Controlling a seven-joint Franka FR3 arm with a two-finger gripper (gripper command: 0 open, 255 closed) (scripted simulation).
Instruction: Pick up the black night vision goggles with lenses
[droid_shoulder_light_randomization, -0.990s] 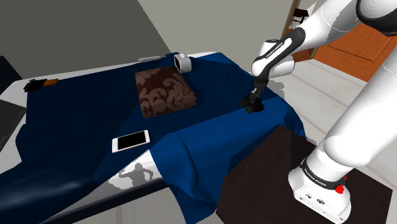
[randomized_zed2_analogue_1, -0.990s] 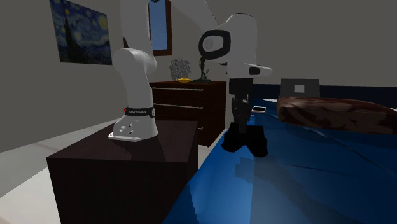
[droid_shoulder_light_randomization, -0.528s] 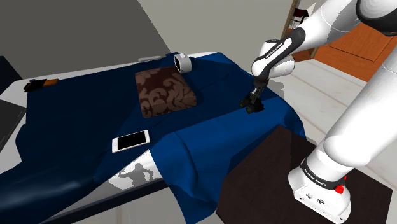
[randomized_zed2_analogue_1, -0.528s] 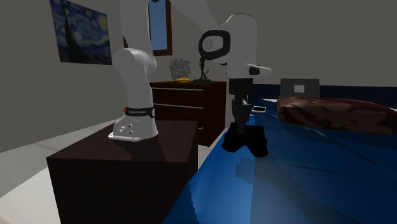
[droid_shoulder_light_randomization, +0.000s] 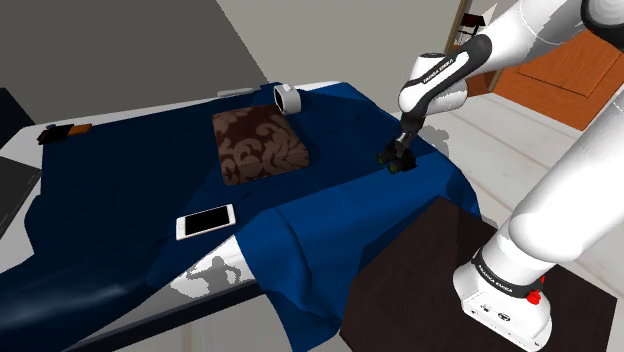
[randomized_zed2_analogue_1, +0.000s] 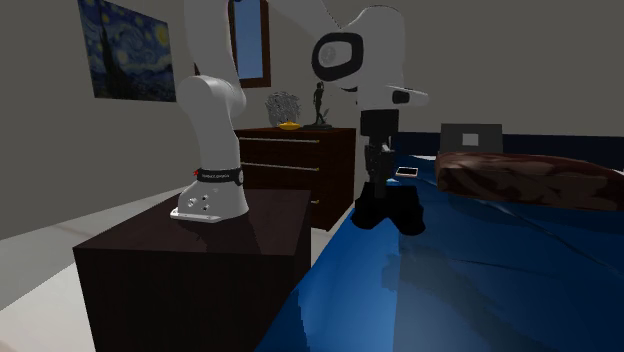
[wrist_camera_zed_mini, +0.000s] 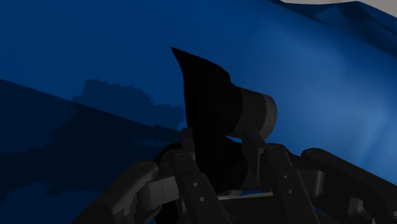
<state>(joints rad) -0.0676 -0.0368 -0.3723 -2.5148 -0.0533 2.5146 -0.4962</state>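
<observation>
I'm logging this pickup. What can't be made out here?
Shoulder view: night vision goggles tiny, partly behind the gripper; lenses unreadable.
Wrist view: one grey lens barrel shows; any other hidden behind the goggles' black body.
Shoulder view: dark-and-orange item at its left, too small to name.

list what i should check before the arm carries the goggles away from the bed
1. Grip: the hand is shut on the black goggles, with a finger clasping each side. ok
2. Goggles off the blue cover: in the second exterior view they hang above their own shadow. ok
3. Grip centred on the goggles: the black body hides the contact spots. cannot tell
4. Neighbours: the brown pillow and the white phone lie well apart from the hand. ok
</observation>
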